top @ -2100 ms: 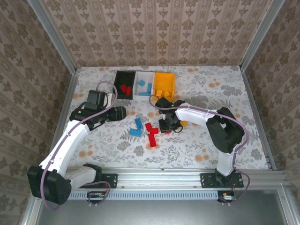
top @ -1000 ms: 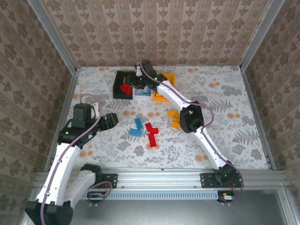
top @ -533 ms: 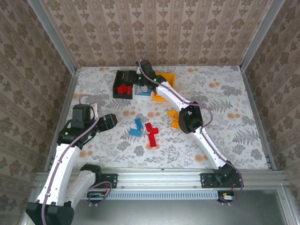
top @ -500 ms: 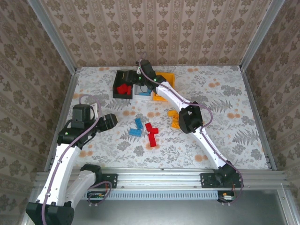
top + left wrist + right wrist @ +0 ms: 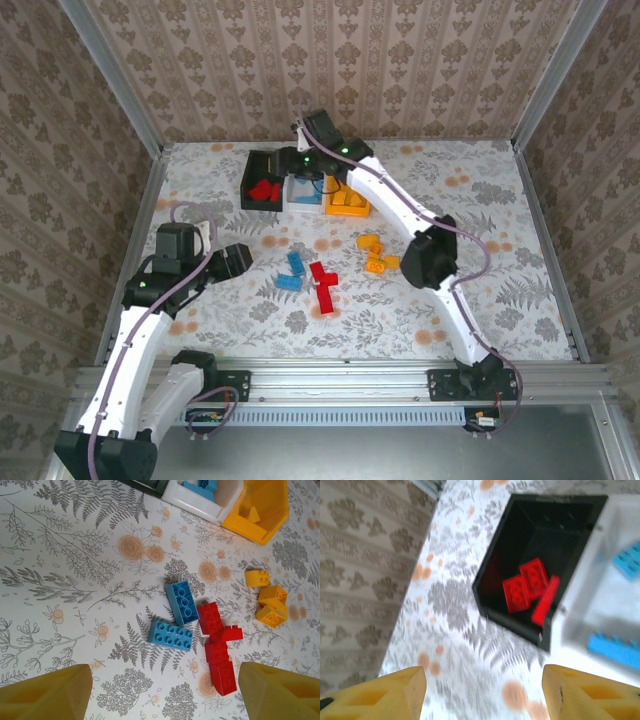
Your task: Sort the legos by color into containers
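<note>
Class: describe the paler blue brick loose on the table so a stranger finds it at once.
From the white bin, come toward the arms to two loose blue bricks beside a red cluster. Yours is the paler brick, farther from that bin than its darker twin.

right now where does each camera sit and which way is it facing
Top external: above and behind the bases, looking down on the table; both arms, the left gripper and right gripper show.
Left wrist: on the left arm, facing down at loose blue bricks and loose red bricks; its yellow fingers sit in the lower corners.
Right wrist: above the black bin, looking down at binned red bricks; its yellow fingers sit in the lower corners.
Shared: both wrist views catch the white bin.
</note>
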`<action>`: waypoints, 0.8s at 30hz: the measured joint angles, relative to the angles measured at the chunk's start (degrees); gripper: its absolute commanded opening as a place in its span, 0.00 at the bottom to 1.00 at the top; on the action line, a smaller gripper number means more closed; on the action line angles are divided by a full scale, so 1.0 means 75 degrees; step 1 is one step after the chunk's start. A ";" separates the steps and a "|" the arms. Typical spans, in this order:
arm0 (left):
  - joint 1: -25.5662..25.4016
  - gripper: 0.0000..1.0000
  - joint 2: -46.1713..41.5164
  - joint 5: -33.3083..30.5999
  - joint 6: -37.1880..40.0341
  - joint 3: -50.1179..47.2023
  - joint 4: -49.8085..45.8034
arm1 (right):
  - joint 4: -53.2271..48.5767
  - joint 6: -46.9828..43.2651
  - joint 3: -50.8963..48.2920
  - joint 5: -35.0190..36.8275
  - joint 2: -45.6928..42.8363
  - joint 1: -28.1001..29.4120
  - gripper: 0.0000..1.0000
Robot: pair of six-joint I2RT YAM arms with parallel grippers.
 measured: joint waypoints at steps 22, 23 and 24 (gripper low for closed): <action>-0.2463 0.81 -0.0006 -0.0714 -0.0784 -0.1387 0.0350 | -0.0449 0.0227 -0.8279 0.1326 -0.3640 0.2238 0.66; -0.2463 0.81 -0.0073 -0.0778 -0.0804 -0.1387 0.0347 | -0.0388 0.0271 -0.8279 0.1393 -0.3640 0.2264 0.65; -0.2463 0.81 -0.0137 -0.0828 -0.0810 -0.1384 0.0332 | -0.0329 0.0300 -0.8279 0.1416 -0.3634 0.2279 0.65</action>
